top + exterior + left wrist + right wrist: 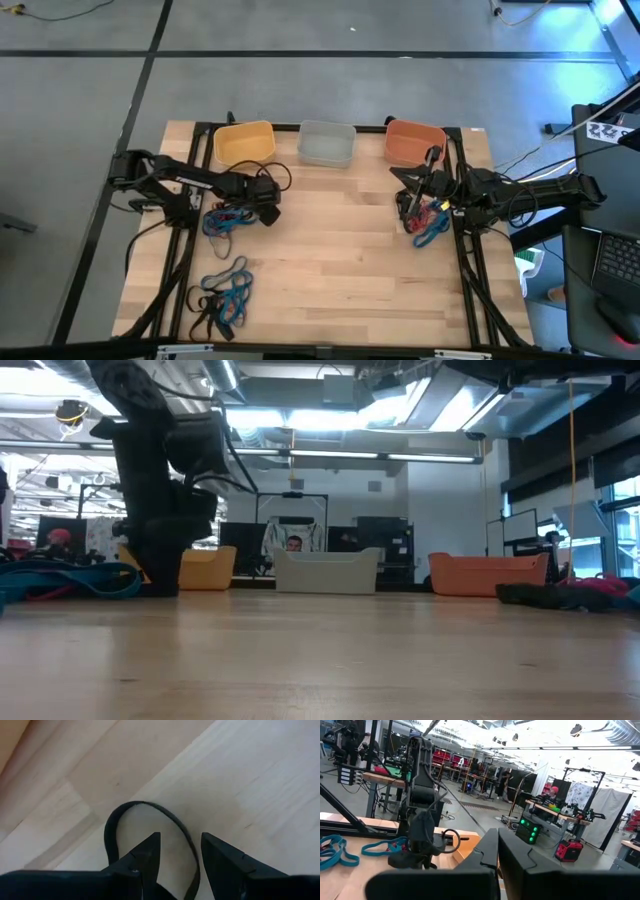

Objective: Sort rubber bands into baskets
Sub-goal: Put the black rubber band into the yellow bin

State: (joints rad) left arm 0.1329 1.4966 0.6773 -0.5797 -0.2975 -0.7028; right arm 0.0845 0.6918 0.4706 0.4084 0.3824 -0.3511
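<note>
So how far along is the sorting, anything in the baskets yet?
Nothing looks sorted: the yellow basket, grey basket and orange basket show no bands from above. In hand: the left gripper is down at the table, fingers open around a black rubber band. The right gripper sits shut near the orange basket. Left: the piles at left, front-left and right.

A yellow basket (243,144), a pale grey basket (327,144) and an orange basket (413,143) are seen on the pale wooden table (330,240). Rubber bands (226,296) are shown in blue and black, with red among the right-hand pile (430,220). A black band (145,822) is framed by dark fingers (145,857).
</note>
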